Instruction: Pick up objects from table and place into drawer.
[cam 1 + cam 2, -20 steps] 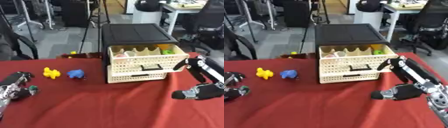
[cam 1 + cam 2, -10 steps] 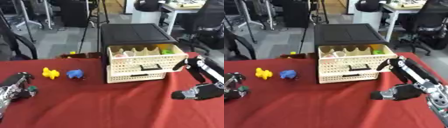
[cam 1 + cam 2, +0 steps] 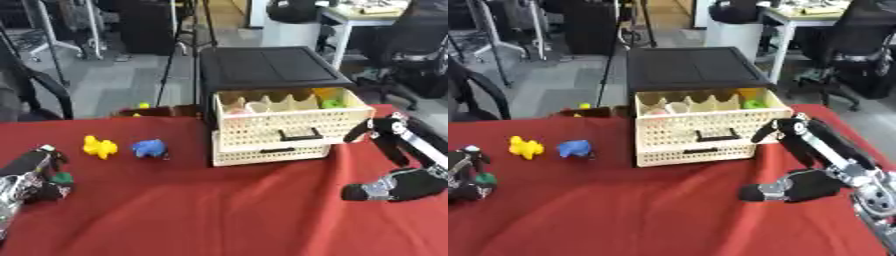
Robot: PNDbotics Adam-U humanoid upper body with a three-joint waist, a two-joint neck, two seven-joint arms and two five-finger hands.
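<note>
Toys waiting left of the drawer

We are resting our left hand (image 3: 35,175), curled around something green, nearest the yellow toy (image 3: 99,147) and blue toy (image 3: 150,148); our right hand (image 3: 802,165) is lying open beside the open drawer (image 3: 289,120).

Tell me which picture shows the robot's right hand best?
The right eye view: the black right robot hand and its arm sit well inside the picture, held above the red tablecloth. In the left eye view the same robot hand shows too, but right at the edge.
</note>
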